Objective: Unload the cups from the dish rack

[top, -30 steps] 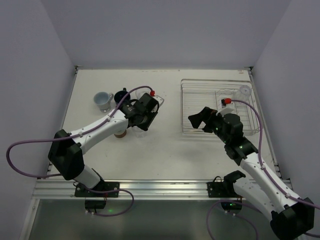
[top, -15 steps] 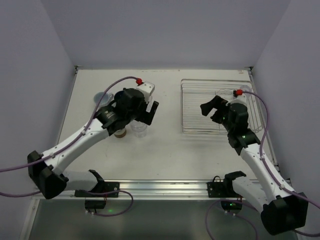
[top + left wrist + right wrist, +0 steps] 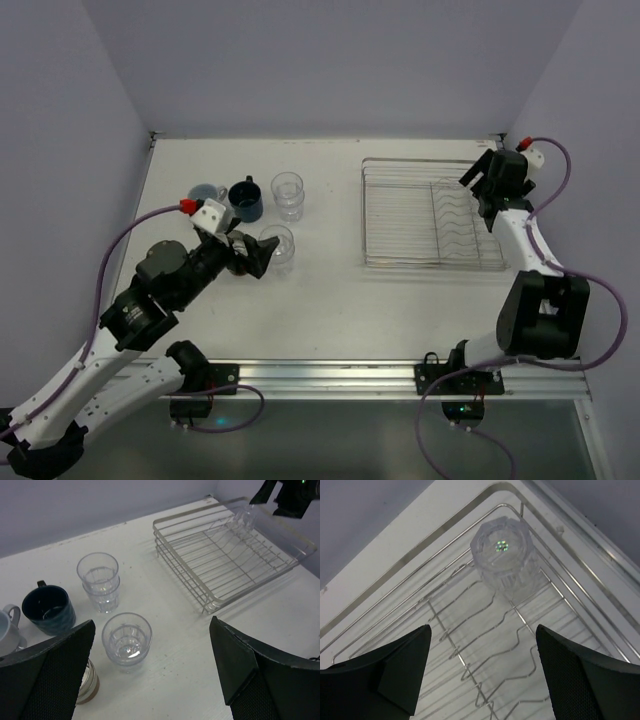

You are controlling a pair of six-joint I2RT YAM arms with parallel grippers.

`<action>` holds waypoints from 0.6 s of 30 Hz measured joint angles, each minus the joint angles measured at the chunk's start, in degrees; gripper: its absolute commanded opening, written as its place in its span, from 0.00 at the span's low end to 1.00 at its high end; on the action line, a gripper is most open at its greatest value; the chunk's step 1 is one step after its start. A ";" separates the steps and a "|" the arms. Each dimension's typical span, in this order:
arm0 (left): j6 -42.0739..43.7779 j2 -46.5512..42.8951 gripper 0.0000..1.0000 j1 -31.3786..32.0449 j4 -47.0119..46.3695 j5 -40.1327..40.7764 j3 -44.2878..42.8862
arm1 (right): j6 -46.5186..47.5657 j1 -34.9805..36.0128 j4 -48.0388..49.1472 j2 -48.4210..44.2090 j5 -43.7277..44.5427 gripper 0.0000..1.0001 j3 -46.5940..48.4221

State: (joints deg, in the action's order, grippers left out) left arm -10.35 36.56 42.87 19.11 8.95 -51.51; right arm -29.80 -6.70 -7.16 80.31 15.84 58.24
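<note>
The silver wire dish rack (image 3: 430,264) (image 3: 182,567) (image 3: 462,662) stands on the right half of the table. One clear tumbler (image 3: 504,555) (image 3: 243,517) sits upside down in its far right corner. My right gripper (image 3: 492,186) (image 3: 483,627) hovers over that corner, open, with the tumbler just ahead of its fingertips and untouched. On the left stand a light blue mug (image 3: 207,193), a navy mug (image 3: 245,199) (image 3: 48,611), a stack of two tumblers (image 3: 287,195) (image 3: 100,582) and a single tumbler (image 3: 277,243) (image 3: 126,640). A brown cup (image 3: 88,682) is beside it. My left gripper (image 3: 254,261) (image 3: 152,630) is open and empty, high above the table.
Walls close in the table on the left, back and right. The rack's wavy tines (image 3: 455,215) run along its right half. The metal rail (image 3: 320,375) with both arm bases lies at the near edge.
My left gripper opened, left the single tumbler on the table and rose. My right arm swung to the rack's far right corner, its jaws narrowing a little.
</note>
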 measured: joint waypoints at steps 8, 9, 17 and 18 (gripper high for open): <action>0.55 -0.66 1.00 0.00 -0.76 -1.11 6.40 | 7.23 -3.19 -0.11 17.70 0.85 0.89 14.71; 0.57 -0.46 1.00 0.00 -1.03 -1.29 6.40 | 7.98 -3.56 -0.17 18.71 0.72 0.88 15.19; 0.57 -0.48 1.00 0.00 -1.92 -2.69 6.40 | 12.92 -5.05 -3.06 26.21 0.70 0.88 20.72; 0.57 -0.39 1.00 0.00 -1.95 -2.84 6.40 | 13.42 -5.05 -3.93 27.12 0.57 0.88 22.01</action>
State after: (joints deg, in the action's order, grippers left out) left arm -9.78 36.16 42.87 17.17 6.11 -45.10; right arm -16.38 -11.75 -11.09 107.44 16.40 80.25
